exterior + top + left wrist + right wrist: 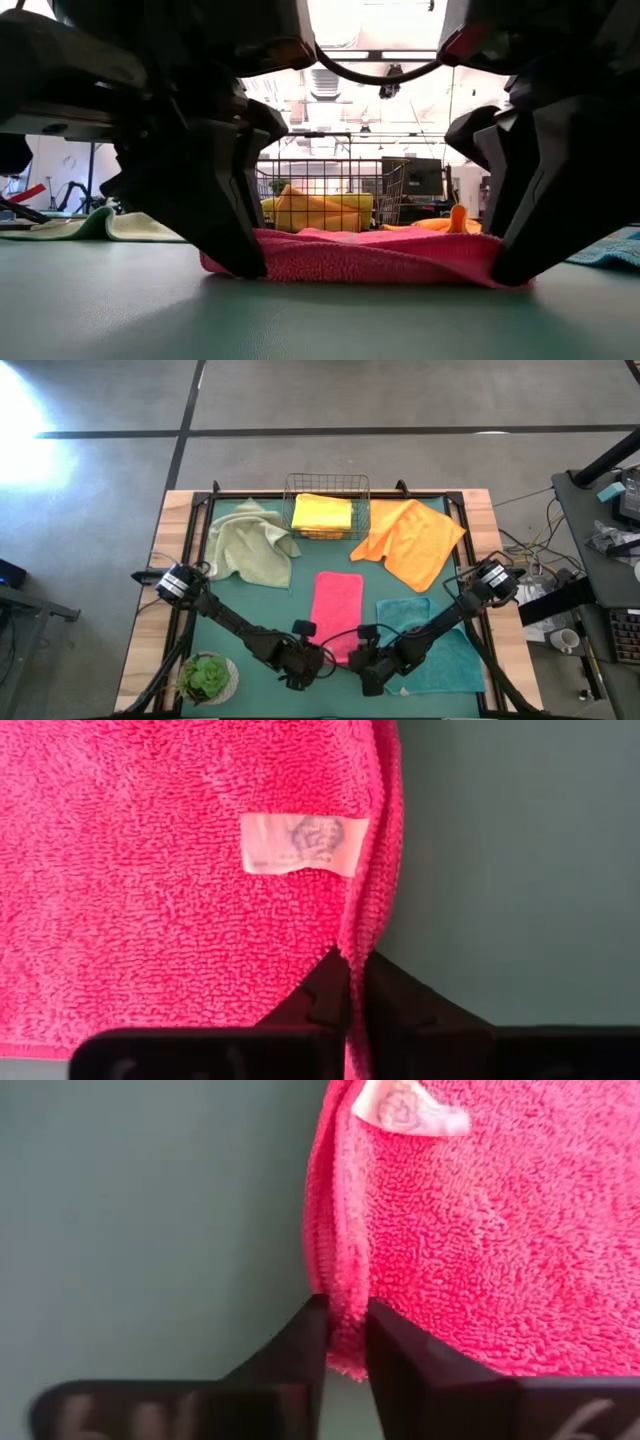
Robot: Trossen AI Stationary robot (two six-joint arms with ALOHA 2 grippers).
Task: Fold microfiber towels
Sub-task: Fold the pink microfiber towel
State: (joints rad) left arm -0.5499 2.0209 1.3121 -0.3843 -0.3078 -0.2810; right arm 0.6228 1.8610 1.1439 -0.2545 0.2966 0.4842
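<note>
A pink microfiber towel (338,605) lies as a long strip on the middle of the dark-green mat (300,610), flat except at its near end. My left gripper (318,660) is shut on the near left corner and my right gripper (362,660) on the near right corner. In the low view both sets of fingers come down onto the towel's (370,255) two near corners. White labels show on the cloth in both wrist views (300,845) (410,1110). My left gripper pinches the pink towel's near edge between its two fingers, close to the left corner. The fingers slant down from the left. That corner rests on the mat. My right gripper pinches the pink towel's near edge between its two fingers, by the right corner. More than one layer shows at that edge. The fingers slant down from the right, and the corner lies on the mat.
A sage green towel (250,545) lies crumpled at the far left and an orange one (410,540) at the far right. A wire basket (327,485) at the far edge holds a yellow towel (322,513). A teal towel (440,640) lies under my right arm. A potted plant (207,678) stands near left.
</note>
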